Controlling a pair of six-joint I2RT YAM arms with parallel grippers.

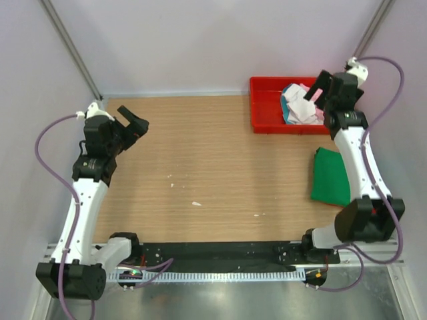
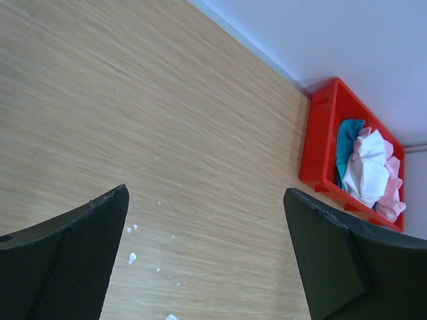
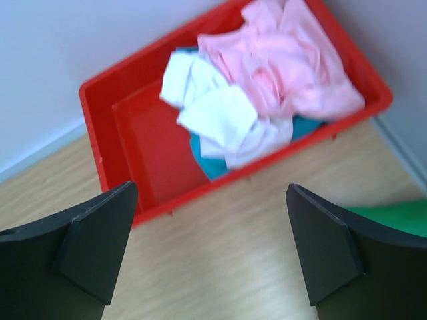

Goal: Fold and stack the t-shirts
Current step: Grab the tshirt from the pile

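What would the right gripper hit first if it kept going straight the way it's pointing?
Probably the wall behind the red tray; depth is unclear.

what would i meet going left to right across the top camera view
left gripper → red tray → heap of white, pink and teal t-shirts → dark green t-shirt. The right gripper is skipped because it overlaps the heap.
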